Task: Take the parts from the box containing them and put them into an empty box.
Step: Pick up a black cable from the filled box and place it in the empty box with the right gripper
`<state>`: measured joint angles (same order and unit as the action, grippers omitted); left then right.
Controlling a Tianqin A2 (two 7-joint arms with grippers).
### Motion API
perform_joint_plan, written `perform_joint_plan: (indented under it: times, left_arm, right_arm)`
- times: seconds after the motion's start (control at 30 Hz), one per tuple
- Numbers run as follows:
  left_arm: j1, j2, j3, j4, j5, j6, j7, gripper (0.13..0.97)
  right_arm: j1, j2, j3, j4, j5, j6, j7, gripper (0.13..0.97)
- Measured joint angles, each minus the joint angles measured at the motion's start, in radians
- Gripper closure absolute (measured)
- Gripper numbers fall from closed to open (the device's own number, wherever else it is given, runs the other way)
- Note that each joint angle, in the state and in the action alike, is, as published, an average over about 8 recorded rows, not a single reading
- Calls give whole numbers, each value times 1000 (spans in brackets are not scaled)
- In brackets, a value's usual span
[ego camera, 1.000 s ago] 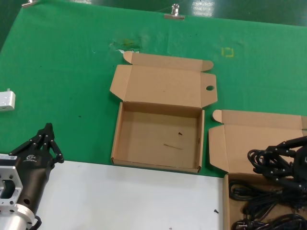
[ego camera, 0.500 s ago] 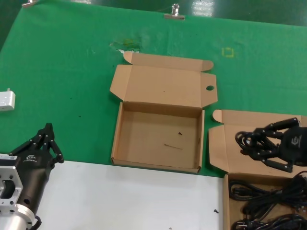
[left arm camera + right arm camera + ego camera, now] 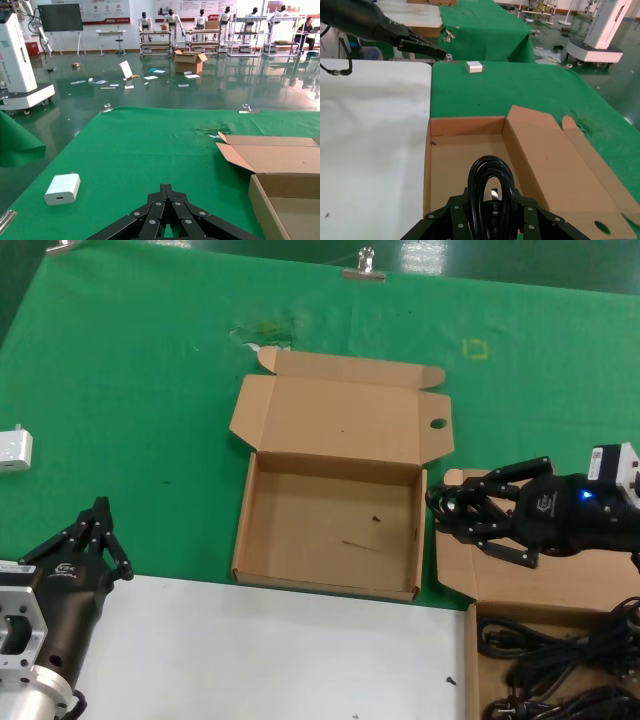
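Note:
My right gripper (image 3: 462,510) is shut on a coiled black power cord (image 3: 448,502) and holds it in the air just right of the empty box (image 3: 330,585), whose lid flap has a round hole (image 3: 437,424). In the right wrist view the cord's loop (image 3: 491,192) sticks out between the fingers above the empty box's floor (image 3: 465,165). The box containing the parts (image 3: 455,560) sits at the lower right with several more black cords (image 3: 560,670) in it. My left gripper (image 3: 100,530) is shut and empty, parked at the lower left; it also shows in the left wrist view (image 3: 167,192).
A white charger block (image 3: 12,450) lies on the green mat at the far left, also in the left wrist view (image 3: 62,188). A white board (image 3: 270,650) covers the near table. A metal clip (image 3: 363,268) holds the mat's far edge.
My right gripper has risen out of the parts box with the cord and moved left, from over that box's lid to beside the empty box's right wall. The left arm has not moved.

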<state>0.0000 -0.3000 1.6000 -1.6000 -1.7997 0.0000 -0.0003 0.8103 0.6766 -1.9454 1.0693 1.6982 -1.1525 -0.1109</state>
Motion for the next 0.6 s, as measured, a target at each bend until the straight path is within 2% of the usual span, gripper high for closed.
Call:
perform_joint_plan:
  times: [0.6]
  left_arm:
    - [0,0,0,0,0,0,0,958]
  right_arm:
    - [88,-194,-54,-162,-28,34,-91,785]
